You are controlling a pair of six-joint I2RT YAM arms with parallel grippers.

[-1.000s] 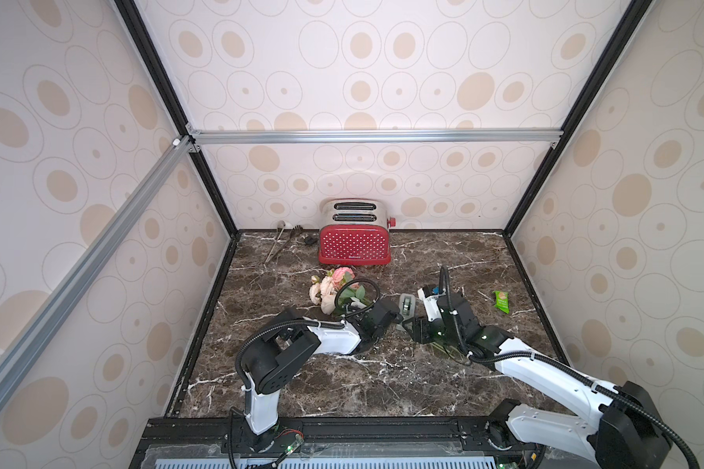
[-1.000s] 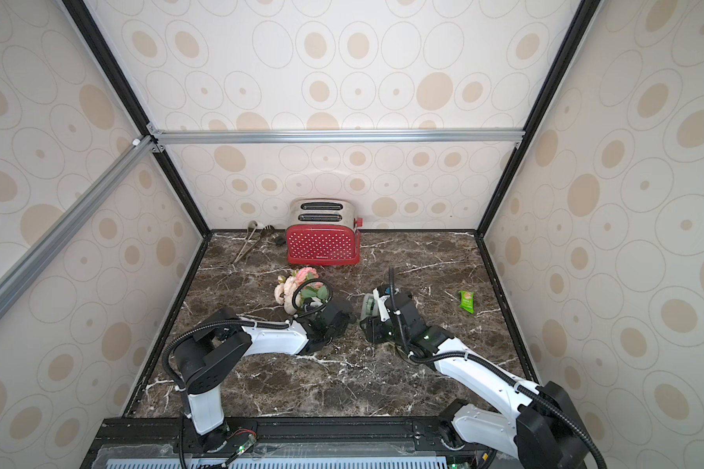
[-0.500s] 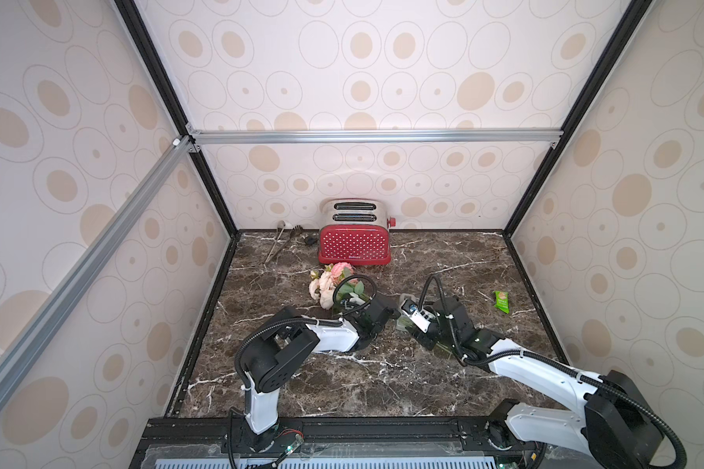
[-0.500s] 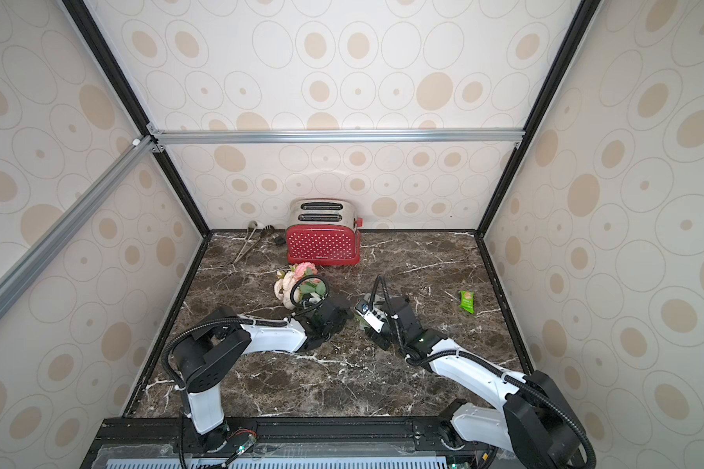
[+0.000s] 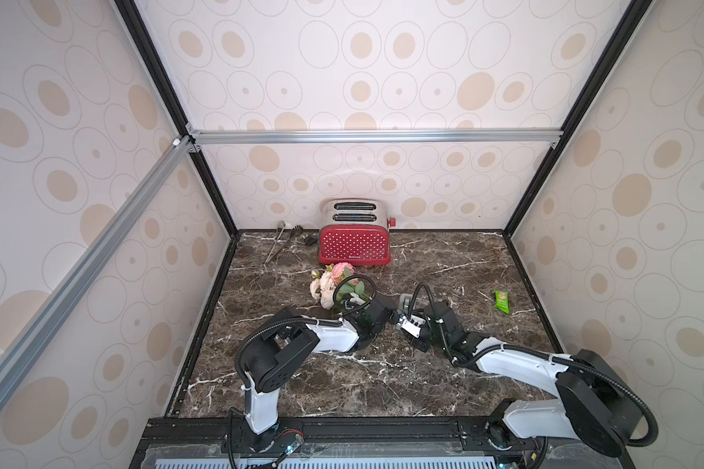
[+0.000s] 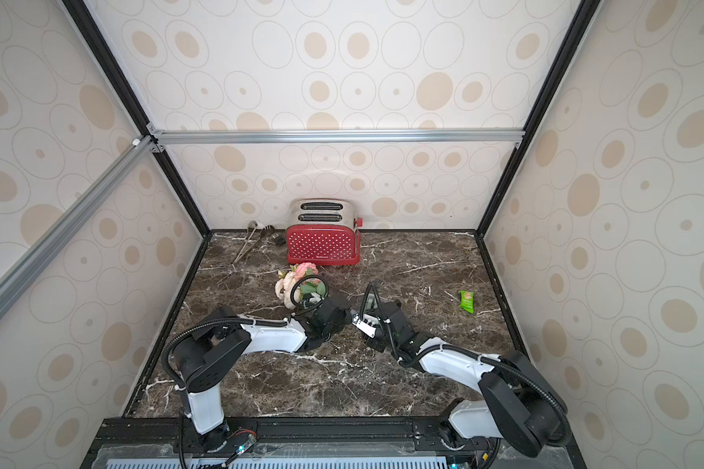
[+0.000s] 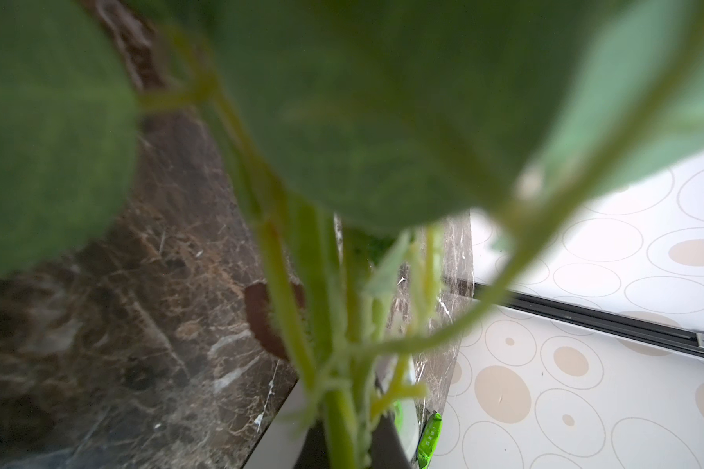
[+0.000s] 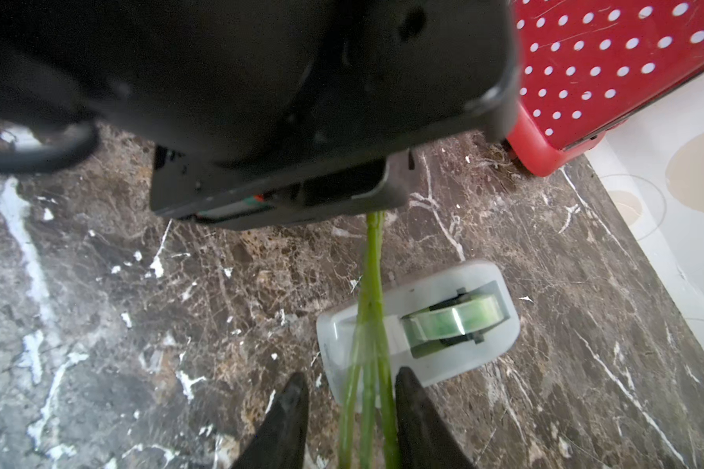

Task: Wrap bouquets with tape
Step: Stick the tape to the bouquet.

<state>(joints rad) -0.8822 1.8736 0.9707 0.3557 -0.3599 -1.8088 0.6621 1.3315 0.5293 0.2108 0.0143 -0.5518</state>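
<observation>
A dark brown marble table (image 5: pixel 342 385) fills the floor of a booth whose walls are papered with beige ovals. At the back left lies a pair of metal tongs (image 5: pixel 279 243), out of the way. Next to them stands a red toaster (image 5: pixel 354 243) with white dots. It has a small white maker's mark low on its front, too small to read.

In front of the toaster lies the bouquet (image 5: pixel 330 284), its pink and cream heads pointing mostly to the left. The left gripper (image 5: pixel 387 316) is clamped on the stems (image 8: pixel 372 260) just below the leaves. This probably bunches them together and lifts their free ends clear for taping.

The ends reach the right gripper (image 8: pixel 350 390). Its jaws stand part-open on either side of the stems, with a gap on one side, so it is not pinching them yet. It seems placed to steady the stem tips.

The tape dispenser (image 8: pixel 431 365) sits on the table right under the stems, its roll facing up. A faint clear sheen crosses the stems there and may be a strip of tape, though the right wrist view is too hazy to be sure.

Far right, well apart from the rest, lies a green snack packet (image 5: pixel 500 301). Its logo cannot be read.
</observation>
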